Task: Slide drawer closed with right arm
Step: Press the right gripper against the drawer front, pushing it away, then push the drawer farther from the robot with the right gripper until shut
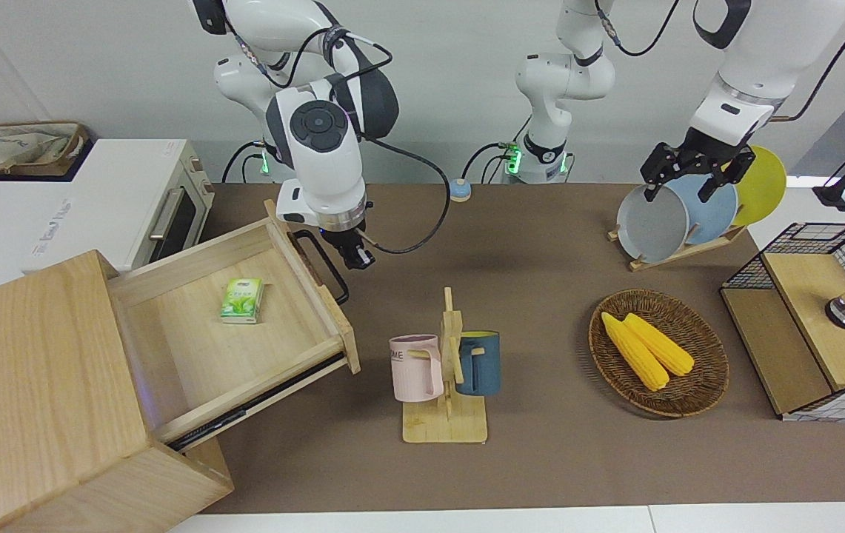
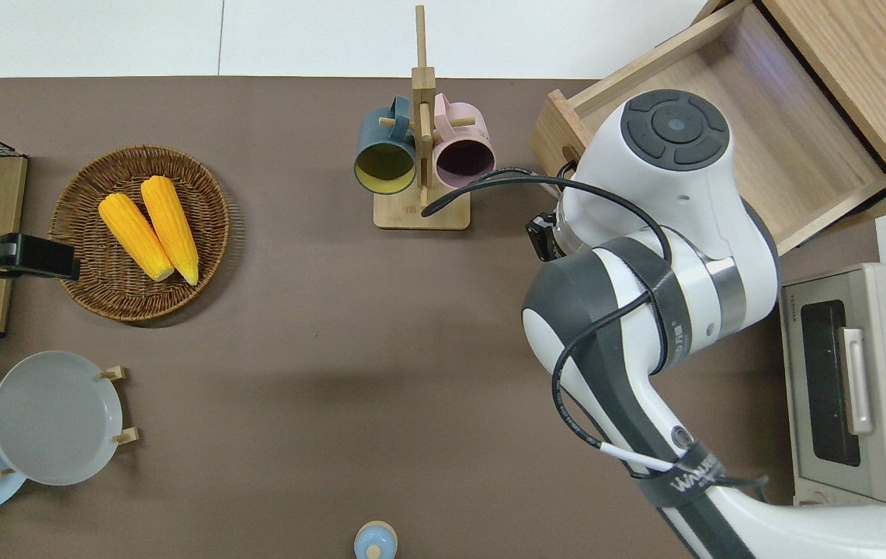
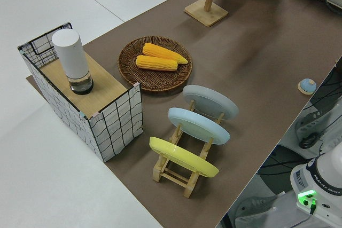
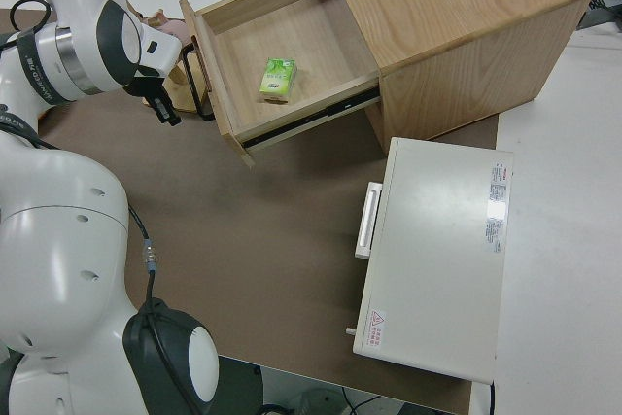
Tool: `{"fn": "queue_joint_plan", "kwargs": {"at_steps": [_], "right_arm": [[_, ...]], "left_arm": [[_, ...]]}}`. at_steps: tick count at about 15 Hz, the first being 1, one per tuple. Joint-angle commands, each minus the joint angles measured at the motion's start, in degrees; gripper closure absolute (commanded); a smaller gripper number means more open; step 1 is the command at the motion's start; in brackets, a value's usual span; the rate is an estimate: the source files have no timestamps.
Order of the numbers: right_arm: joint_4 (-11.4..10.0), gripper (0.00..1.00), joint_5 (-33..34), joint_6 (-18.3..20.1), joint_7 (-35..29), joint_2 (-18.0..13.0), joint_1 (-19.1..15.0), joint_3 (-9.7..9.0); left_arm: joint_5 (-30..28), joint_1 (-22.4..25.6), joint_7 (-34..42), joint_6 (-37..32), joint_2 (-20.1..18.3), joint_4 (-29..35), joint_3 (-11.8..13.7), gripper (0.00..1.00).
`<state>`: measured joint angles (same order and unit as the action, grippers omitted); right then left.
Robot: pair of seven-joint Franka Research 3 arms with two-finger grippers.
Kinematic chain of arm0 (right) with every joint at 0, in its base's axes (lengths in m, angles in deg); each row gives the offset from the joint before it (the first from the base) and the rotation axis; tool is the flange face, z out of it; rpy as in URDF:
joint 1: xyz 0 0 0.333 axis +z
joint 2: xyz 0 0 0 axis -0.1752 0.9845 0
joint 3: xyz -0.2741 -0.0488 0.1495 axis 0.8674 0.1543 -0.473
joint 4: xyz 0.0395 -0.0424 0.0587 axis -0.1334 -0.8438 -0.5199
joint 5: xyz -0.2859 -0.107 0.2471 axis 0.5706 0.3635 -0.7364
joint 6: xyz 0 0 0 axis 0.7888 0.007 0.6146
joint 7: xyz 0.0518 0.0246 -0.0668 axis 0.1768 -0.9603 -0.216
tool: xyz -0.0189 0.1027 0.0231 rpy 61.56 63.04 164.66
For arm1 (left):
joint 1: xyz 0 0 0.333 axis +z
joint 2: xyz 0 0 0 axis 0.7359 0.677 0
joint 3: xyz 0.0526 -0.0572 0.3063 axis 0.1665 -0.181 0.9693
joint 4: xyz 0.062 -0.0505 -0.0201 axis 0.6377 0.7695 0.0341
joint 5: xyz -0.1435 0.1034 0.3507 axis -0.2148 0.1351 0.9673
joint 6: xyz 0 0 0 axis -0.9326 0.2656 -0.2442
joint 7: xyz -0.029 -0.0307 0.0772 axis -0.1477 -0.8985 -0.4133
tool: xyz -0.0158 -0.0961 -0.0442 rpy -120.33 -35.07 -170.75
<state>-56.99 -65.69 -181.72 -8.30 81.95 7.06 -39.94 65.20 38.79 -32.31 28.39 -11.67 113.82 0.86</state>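
Observation:
The drawer [image 1: 244,333] stands pulled far out of the pale wooden cabinet [image 1: 29,400], with a small green packet [image 1: 242,300] lying in it. Its black loop handle [image 1: 327,268] faces the table's middle. My right gripper [image 1: 358,257] is shut and empty. It hangs low over the brown mat just beside the handle, a small gap apart, as the right side view [image 4: 163,109] shows too. In the overhead view the arm's wrist hides the gripper, and the drawer [image 2: 769,116] shows open. My left gripper [image 1: 680,194] is open and parked.
A wooden mug rack [image 1: 446,370] with a pink and a blue mug stands near the drawer's corner. The white oven [image 1: 133,200] sits beside the cabinet, nearer the robots. A basket with corn [image 1: 659,352], a plate rack [image 1: 689,215] and a wire-mesh box [image 1: 815,311] are at the left arm's end.

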Motion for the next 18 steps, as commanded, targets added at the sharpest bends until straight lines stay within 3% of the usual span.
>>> {"fn": "queue_joint_plan", "kwargs": {"at_steps": [1, 5, 11, 18], "right_arm": [[-0.40, 1.000, -0.56, -1.52, -0.22, 0.55, -1.06, -0.18], [0.21, 1.000, -0.38, -1.61, 1.62, 1.17, -0.88, 1.05], [0.39, 1.000, 1.55, -5.21, 5.92, 1.26, -2.20, 1.93], [1.00, 1.000, 0.94, -5.38, 15.42, 1.17, -3.26, 7.11]], "left_arm": [[0.78, -0.99, 0.33, 0.04, 0.69, -1.12, 0.92, 0.00], [0.87, -0.99, 0.33, 0.04, 0.69, -1.12, 0.92, 0.00], [0.78, -0.99, 0.33, 0.04, 0.69, -1.12, 0.92, 0.00], [0.78, -0.99, 0.33, 0.04, 0.69, -1.12, 0.92, 0.00]]}}
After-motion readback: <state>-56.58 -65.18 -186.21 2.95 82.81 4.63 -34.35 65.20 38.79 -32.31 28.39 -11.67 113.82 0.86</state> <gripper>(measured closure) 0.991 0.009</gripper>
